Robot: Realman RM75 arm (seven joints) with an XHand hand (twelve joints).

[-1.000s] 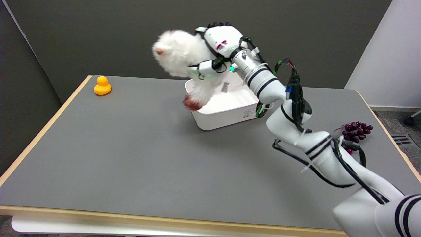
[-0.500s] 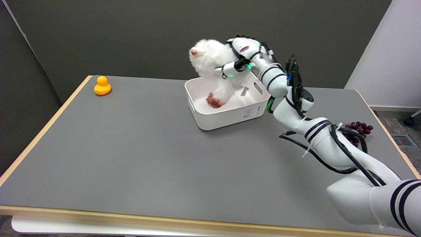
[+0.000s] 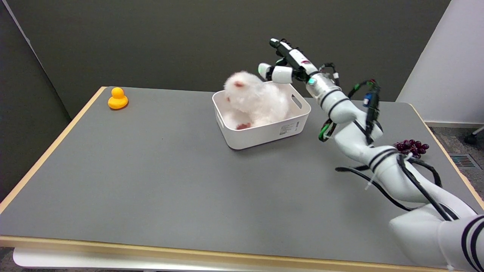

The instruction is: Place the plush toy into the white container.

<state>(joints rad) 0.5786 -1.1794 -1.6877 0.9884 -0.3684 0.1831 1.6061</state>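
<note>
The plush toy [image 3: 254, 101] sits inside the white container [image 3: 264, 133], and by the look of it the placing itself is done. It slumps against the far wall with its head sticking up above the rim and a reddish paw low at the near side. A soft, bulky toy like this folds to fit the tub, so I judge it will stay where it is without any tidying.

My right hand [image 3: 289, 64] is up in the air above the container's far right corner, clear of the toy. Its fingers are spread wide and nothing is in them; one white fingertip [image 3: 264, 70] points toward the toy's head from just beside it, but I see a gap there, not contact. With the hand raised over the rim like this, I can draw my arm away toward my side of the counter [image 3: 151, 170] without catching the container's wall or the handle slot.

The container stands near the far middle of the counter. A yellow rubber duck [image 3: 117, 98] sits at the far left corner, well apart from it, and a bunch of dark grapes [image 3: 411, 146] lies on the right, beside my forearm. Neither is near enough to the tub to matter when I pull out.
</note>
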